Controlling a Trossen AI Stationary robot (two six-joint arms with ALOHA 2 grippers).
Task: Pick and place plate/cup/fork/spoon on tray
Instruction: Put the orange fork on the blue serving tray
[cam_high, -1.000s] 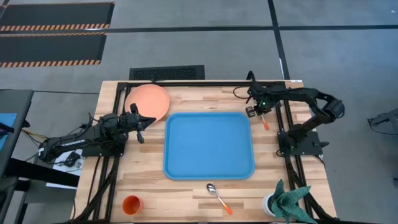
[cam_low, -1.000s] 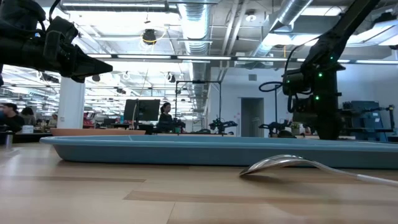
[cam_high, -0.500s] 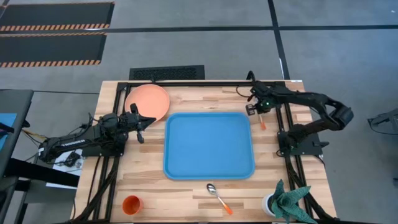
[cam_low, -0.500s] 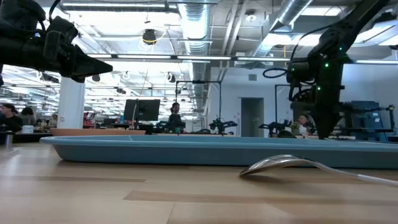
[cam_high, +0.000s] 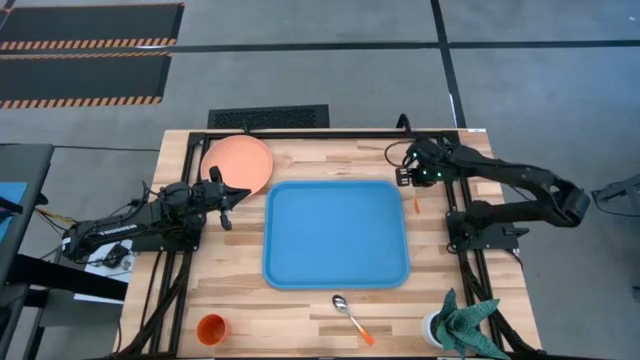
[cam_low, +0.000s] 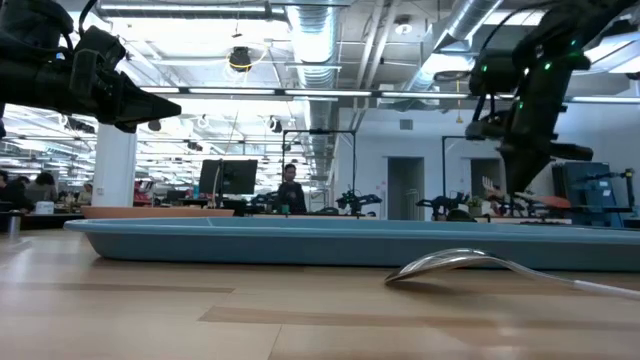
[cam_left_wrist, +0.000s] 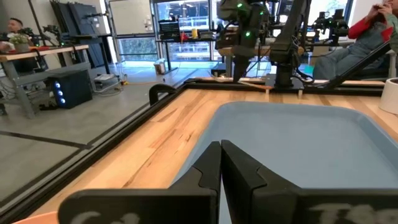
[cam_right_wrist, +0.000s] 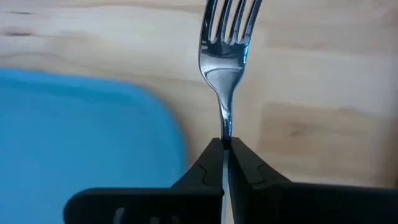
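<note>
My right gripper (cam_high: 413, 180) is shut on the fork (cam_right_wrist: 225, 56) and stands over the wood just off the blue tray's (cam_high: 336, 233) far right corner. It is raised in the low view (cam_low: 525, 160). The fork's orange handle (cam_high: 417, 204) shows on the gripper's near side. My left gripper (cam_high: 238, 194) is shut and empty, raised between the salmon plate (cam_high: 237, 163) and the tray. The plate lies flat at the far left. The orange cup (cam_high: 211, 328) stands at the near left. The spoon (cam_high: 350, 315) lies near the table's front edge. My right gripper pinches the fork's thin metal neck (cam_right_wrist: 225, 132) between its two fingertips, just behind the tines. The fingers come from above, pointing down, and cross the fork. The tines (cam_right_wrist: 231, 15) reach out level toward the far edge. The fork is lifted clear of the table.
A green cloth in a white container (cam_high: 455, 325) stands at the near right corner. Black frame rails run along the table's left, right and far edges. People and other robot arms show in the room beyond the far edge.
My right gripper has risen from the table beside the tray's far right corner, after closing on the fork. The fork has come up with it, and its orange handle has swung from slanting toward the right edge to pointing nearly straight at the near edge.
</note>
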